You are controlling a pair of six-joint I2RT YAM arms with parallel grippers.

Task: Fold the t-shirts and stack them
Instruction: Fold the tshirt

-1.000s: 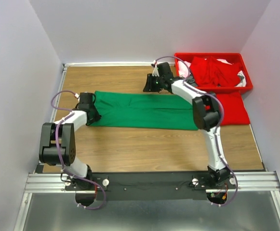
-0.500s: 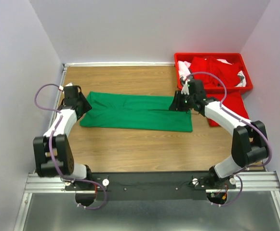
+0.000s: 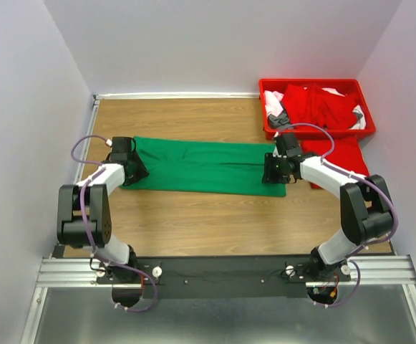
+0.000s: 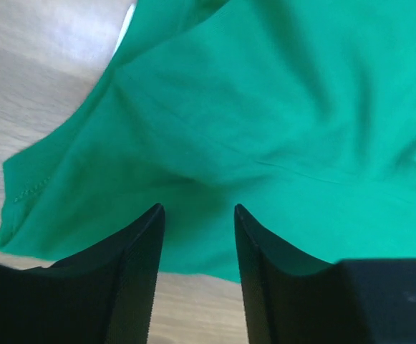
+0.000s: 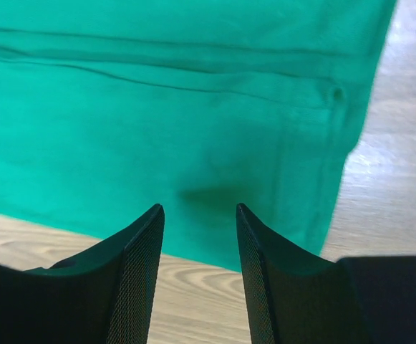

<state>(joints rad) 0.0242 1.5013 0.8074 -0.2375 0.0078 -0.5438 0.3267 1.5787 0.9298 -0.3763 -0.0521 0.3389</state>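
The green t-shirt point(image 3: 204, 166) lies flat as a long narrow band across the middle of the wood-grain surface point(image 3: 208, 218), its long axis running left to right. The left hand point(image 3: 136, 170) sits over its left end and the right hand point(image 3: 273, 172) over its right end, so each arm is nearest its own end. In the wrist views both hands have their fingers spread, with cloth showing below the gap and nothing pinched. The next fold likely brings one short end toward the other along that axis. A folded red t-shirt point(image 3: 345, 161) lies just right of the green one, in front of the red bin point(image 3: 308, 82), which holds more red garments point(image 3: 321, 104). Plain pale walls close in the surface on three sides.
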